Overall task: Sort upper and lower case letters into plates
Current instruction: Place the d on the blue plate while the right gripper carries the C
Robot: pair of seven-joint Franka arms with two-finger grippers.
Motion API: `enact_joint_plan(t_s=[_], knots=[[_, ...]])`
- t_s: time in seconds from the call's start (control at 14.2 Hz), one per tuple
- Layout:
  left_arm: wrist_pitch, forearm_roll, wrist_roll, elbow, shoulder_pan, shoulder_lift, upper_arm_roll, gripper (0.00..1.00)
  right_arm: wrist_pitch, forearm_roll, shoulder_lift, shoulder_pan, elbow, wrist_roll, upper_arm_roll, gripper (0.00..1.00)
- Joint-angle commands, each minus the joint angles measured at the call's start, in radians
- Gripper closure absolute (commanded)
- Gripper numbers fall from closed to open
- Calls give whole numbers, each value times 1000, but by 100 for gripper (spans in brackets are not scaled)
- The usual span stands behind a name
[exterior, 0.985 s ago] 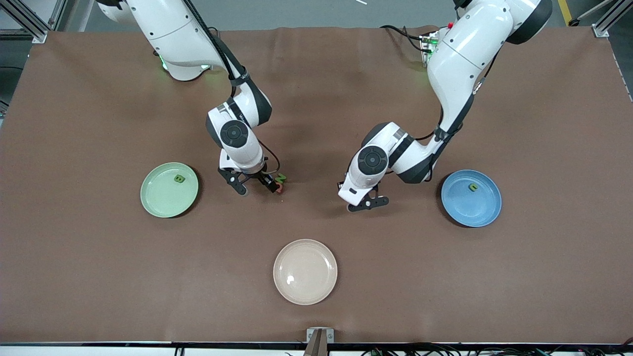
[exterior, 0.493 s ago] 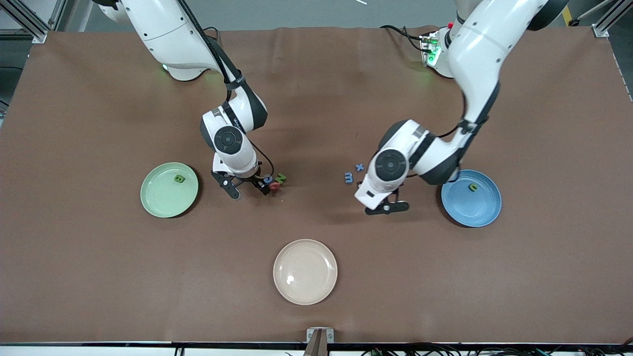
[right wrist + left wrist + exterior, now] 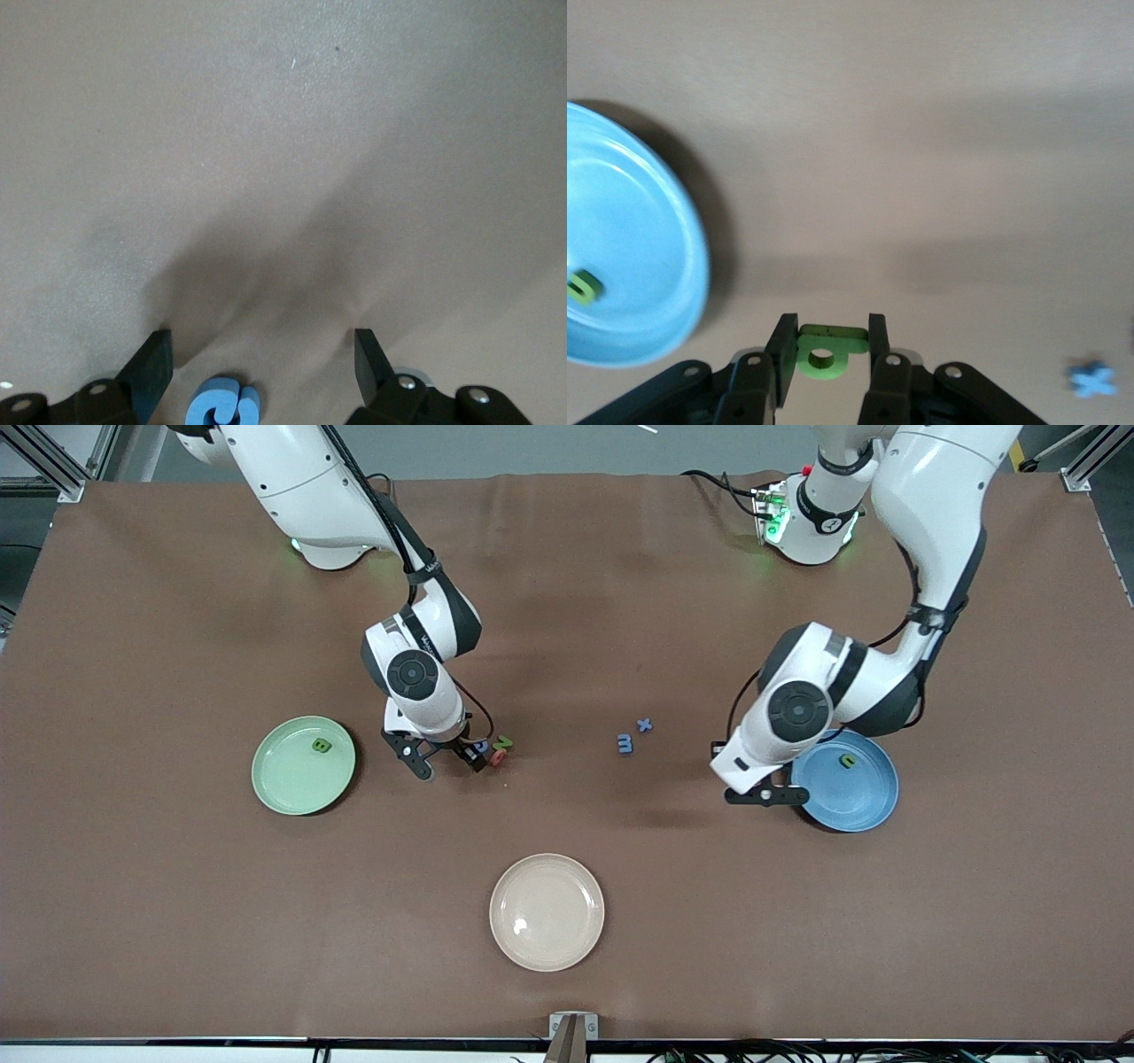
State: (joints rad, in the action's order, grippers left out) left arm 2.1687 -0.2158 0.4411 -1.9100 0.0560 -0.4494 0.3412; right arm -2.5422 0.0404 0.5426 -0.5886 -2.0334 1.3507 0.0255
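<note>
My left gripper [image 3: 767, 794] is shut on a small green letter [image 3: 825, 351] and holds it over the table at the rim of the blue plate [image 3: 855, 806]. That plate holds another small green letter [image 3: 848, 761]; plate [image 3: 629, 266] and letter [image 3: 582, 286] also show in the left wrist view. My right gripper [image 3: 447, 760] is open and low over the table, its jaws [image 3: 262, 352] either side of the blue G [image 3: 223, 405]. Blue G [image 3: 479, 747], green N [image 3: 503, 741] and pink-red Q [image 3: 498, 757] lie clustered. The mint plate [image 3: 288, 790] holds the green B [image 3: 322, 745].
The blue m [image 3: 625, 743] and blue x [image 3: 645, 725] lie on the brown mat between the two grippers; the x also shows in the left wrist view [image 3: 1091, 379]. A cream plate [image 3: 547, 911] sits nearer the front camera, mid-table.
My left arm has swung toward the blue plate with the green letter, uncovering the m and x. My right gripper has shifted slightly at the letter cluster.
</note>
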Motion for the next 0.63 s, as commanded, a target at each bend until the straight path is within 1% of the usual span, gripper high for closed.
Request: enact_joint_plan(t_s=[0.0,0.14,0.28,0.42,0.56], knots=[[133,-13,-155,-203,-118,116,12,77,-10,12,4,-4,2,21,-6,30],[218,-11,-283,-277,-198,147,12,77,-10,12,4,-14,7,44,-7,39],[249,-11,-385,-303,-267,149,12,76,-6,12,5,-25,18,71,-7,45],[308,-11,-441,-333,-294,140,10,76,-6,13,5,-30,22,85,-7,49],[396,-11,-443,-363,-295,115,10,76,-4,13,5,-34,22,87,-9,53]])
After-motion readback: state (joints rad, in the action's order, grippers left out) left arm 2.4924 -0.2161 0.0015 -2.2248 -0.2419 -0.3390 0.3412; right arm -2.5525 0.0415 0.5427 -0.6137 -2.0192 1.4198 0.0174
